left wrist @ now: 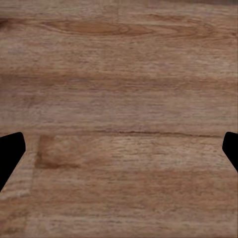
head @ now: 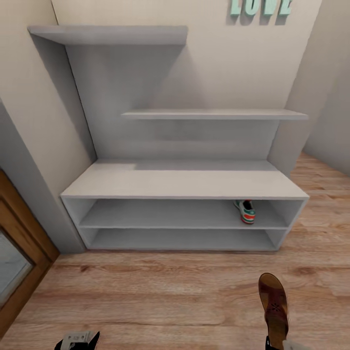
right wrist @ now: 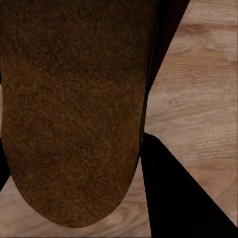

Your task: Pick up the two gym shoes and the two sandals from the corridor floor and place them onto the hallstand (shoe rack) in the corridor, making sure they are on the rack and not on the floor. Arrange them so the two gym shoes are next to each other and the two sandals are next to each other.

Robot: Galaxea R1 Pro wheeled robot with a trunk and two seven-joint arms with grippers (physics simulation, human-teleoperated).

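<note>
Gripping a sandal (right wrist: 74,109) at its heel, the right gripper (head: 282,344) carries it above the floor (head: 160,296); light and stiff, it likely holds well there. The left gripper (left wrist: 119,148) is spread wide, empty. One gym shoe (head: 246,211) sits at the rack's (head: 184,184) upper shelf's right end.

Soft, even simulator light — faint shadows under the hallstand (head: 184,184) shelves — slightly blurry renders.

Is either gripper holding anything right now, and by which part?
The right gripper is shut on a sandal, gripping near its heel end, the toe pointing toward the hallstand. The left gripper is open over bare floor.
</note>
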